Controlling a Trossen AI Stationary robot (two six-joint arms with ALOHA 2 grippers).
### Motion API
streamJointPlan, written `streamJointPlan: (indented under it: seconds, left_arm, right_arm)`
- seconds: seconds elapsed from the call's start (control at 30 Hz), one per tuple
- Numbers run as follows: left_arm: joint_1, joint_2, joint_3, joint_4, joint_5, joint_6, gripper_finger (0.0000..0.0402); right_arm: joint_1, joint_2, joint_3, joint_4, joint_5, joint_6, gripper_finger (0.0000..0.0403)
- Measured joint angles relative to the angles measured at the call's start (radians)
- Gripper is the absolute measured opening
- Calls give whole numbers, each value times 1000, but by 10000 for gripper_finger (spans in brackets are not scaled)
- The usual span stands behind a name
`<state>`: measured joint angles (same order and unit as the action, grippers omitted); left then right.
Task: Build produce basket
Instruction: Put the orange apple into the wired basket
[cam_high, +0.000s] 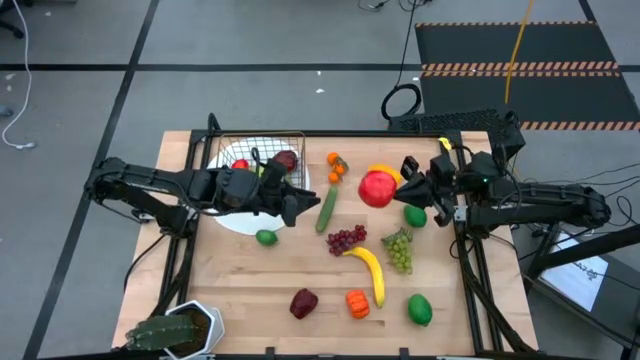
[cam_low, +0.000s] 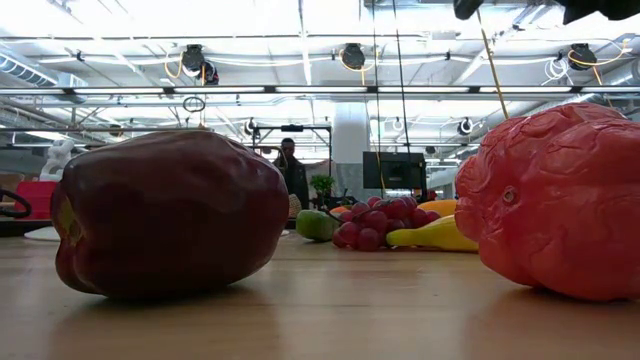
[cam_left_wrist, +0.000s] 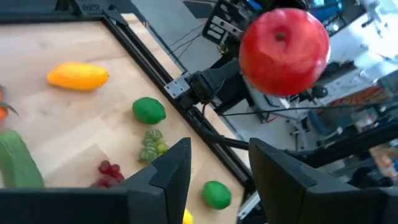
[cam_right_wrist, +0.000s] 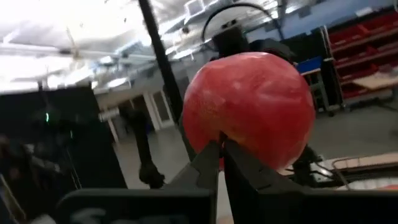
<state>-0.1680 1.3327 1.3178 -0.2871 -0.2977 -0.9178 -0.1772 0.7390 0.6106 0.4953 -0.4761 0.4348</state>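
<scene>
My right gripper (cam_high: 405, 185) is shut on a big red apple (cam_high: 377, 188), held in the air over the table's far right part. My left gripper (cam_high: 305, 203) stands open with nothing between its fingers (cam_left_wrist: 219, 149). It points toward the apple (cam_left_wrist: 284, 50) from the table's left. The wire basket (cam_high: 258, 148) stands at the far left on a white plate (cam_high: 235, 222), with red fruit (cam_high: 287, 160) inside. A cucumber (cam_high: 327, 208), purple grapes (cam_high: 345, 238), a banana (cam_high: 368, 268) and limes (cam_high: 266, 237) lie on the table. My right gripper's shut fingertips (cam_right_wrist: 214, 155) meet on the side of the apple (cam_right_wrist: 231, 138) that faces the gripper. The fingertips hide the part they pinch. The fingers come roughly level from the table's right. The apple is lifted clear of the table, out beyond the fingertips.
Green grapes (cam_high: 400, 250), a dark red apple (cam_high: 303, 303), an orange pepper (cam_high: 357, 303) and more limes (cam_high: 420, 309) lie toward the near right. A yellow fruit (cam_high: 385, 172) and small orange pieces (cam_high: 337, 165) lie at the far side. A potted plant (cam_high: 175, 330) stands at the near left corner.
</scene>
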Motion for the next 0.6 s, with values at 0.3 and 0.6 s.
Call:
streamJointPlan:
  seconds: [0.3, 0.6]
  left_arm:
    - [-12, 0, 0, 68, 0, -48, 161]
    - [-11, 0, 0, 175, 3, -26, 161]
  right_arm:
    - [0, -14, 0, 1, 2, -122, 8]
    - [1, -43, 1, -3, 132, -414, 4]
